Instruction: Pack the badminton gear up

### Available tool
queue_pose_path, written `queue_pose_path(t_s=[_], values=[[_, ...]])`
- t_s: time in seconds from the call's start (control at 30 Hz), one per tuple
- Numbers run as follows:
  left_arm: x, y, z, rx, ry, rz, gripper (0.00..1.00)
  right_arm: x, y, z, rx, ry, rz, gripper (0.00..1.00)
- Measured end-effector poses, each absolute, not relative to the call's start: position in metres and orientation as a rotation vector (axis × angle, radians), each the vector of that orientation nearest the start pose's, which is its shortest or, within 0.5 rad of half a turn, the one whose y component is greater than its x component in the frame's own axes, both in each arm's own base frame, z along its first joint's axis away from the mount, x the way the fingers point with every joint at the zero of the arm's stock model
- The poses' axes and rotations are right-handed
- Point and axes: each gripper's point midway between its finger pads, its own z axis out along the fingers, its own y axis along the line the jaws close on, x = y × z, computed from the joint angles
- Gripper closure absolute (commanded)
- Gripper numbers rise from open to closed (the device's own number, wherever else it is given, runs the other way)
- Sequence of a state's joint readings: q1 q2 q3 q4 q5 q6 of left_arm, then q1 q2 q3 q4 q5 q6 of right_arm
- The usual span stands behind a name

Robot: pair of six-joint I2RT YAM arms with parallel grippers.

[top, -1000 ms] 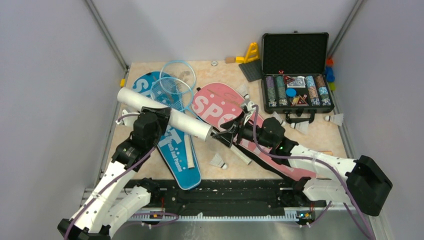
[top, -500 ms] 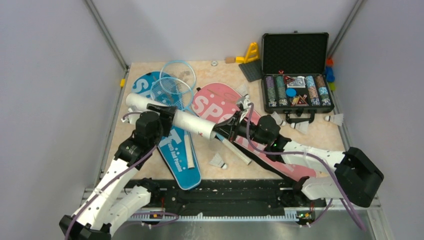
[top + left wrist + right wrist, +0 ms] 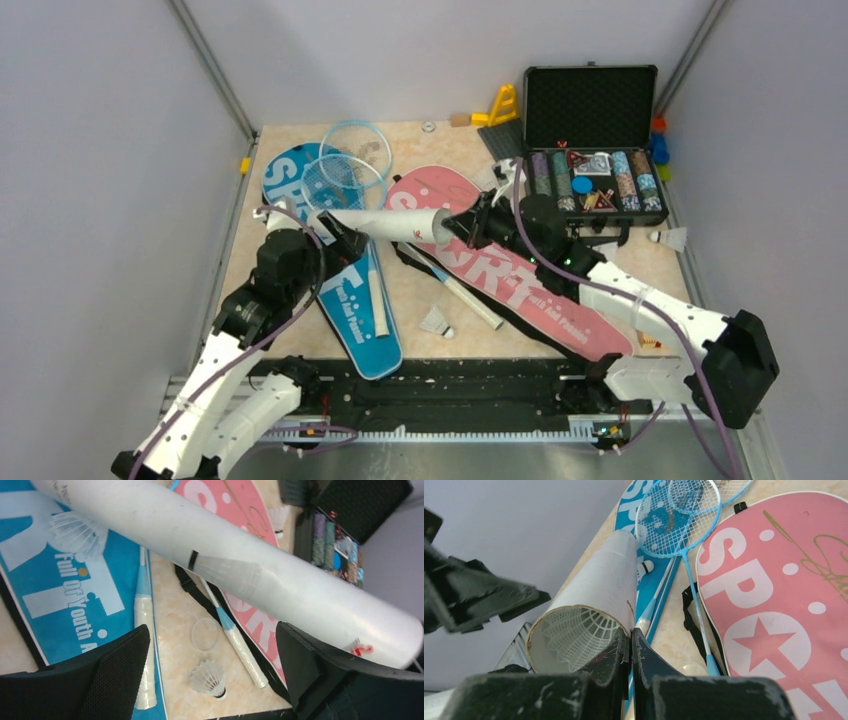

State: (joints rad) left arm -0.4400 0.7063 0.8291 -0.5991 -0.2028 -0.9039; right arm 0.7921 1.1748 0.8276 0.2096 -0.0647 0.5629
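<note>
The white tube point(image 3: 385, 222) hangs slanted above the blue cover point(image 3: 352, 305) and pink cover point(image 3: 520, 285). My right gripper point(image 3: 456, 227) is shut on the rim of its open end point(image 3: 574, 611), one finger inside and one outside. A shuttlecock point(image 3: 576, 630) sits inside the tube. My left gripper point(image 3: 212, 667) stands open at the tube's near side, one finger over it, not touching it. Two light-blue rackets point(image 3: 345, 178) lie across the blue cover. A loose shuttlecock point(image 3: 210, 678) and a clear round lid point(image 3: 205, 634) lie on the table between the left fingers. Another shuttlecock point(image 3: 75, 532) rests on the blue cover.
An open black case of poker chips point(image 3: 592, 150) stands at the back right, with a yellow toy point(image 3: 500, 104) to its left. Two shuttlecocks point(image 3: 668, 238) lie by the right wall. Grey walls close the table on three sides.
My right gripper shut on the tube's rim and carried that end back and to the right. My left gripper opened, let go of the tube and drew back slightly toward the front.
</note>
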Motion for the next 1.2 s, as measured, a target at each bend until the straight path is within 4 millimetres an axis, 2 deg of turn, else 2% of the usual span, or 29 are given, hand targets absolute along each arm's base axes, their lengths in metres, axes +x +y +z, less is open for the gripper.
queue_pose_path(t_s=[0.07, 0.13, 0.2, 0.27, 0.37, 0.5, 0.67, 0.87, 1.0, 1.13, 1.2], values=[[0.235, -0.116, 0.245, -0.482, 1.995, -0.662, 0.01, 0.270, 0.312, 0.265, -0.249, 1.837, 1.044, 1.00], [0.228, -0.130, 0.261, -0.280, 1.937, -0.737, 0.01, 0.275, 0.314, 0.266, -0.258, 1.875, 1.049, 1.00], [0.217, -0.146, 0.273, -0.034, 1.868, -0.792, 0.01, 0.276, 0.317, 0.262, -0.277, 1.924, 1.054, 1.00], [0.204, -0.165, 0.283, 0.316, 1.735, -0.807, 0.01, 0.275, 0.318, 0.257, -0.304, 1.974, 1.058, 1.00], [0.195, -0.180, 0.279, 0.676, 1.538, -0.740, 0.01, 0.273, 0.318, 0.251, -0.352, 2.049, 1.047, 1.00], [0.206, -0.187, 0.262, 0.916, 1.407, -0.602, 0.04, 0.276, 0.310, 0.254, -0.408, 2.090, 1.017, 1.00], [0.234, -0.196, 0.227, 1.072, 1.456, -0.521, 0.04, 0.278, 0.305, 0.266, -0.547, 2.091, 0.974, 1.00], [0.262, -0.200, 0.215, 1.145, 1.477, -0.447, 0.05, 0.274, 0.300, 0.258, -0.667, 2.125, 0.979, 1.00], [0.277, -0.201, 0.201, 1.183, 1.510, -0.405, 0.07, 0.266, 0.302, 0.263, -0.738, 2.106, 1.027, 1.00], [0.286, -0.202, 0.188, 1.221, 1.535, -0.380, 0.14, 0.263, 0.301, 0.271, -0.775, 2.092, 1.085, 1.00], [0.290, -0.203, 0.184, 1.245, 1.532, -0.371, 0.22, 0.265, 0.299, 0.275, -0.777, 2.093, 1.101, 1.00]])
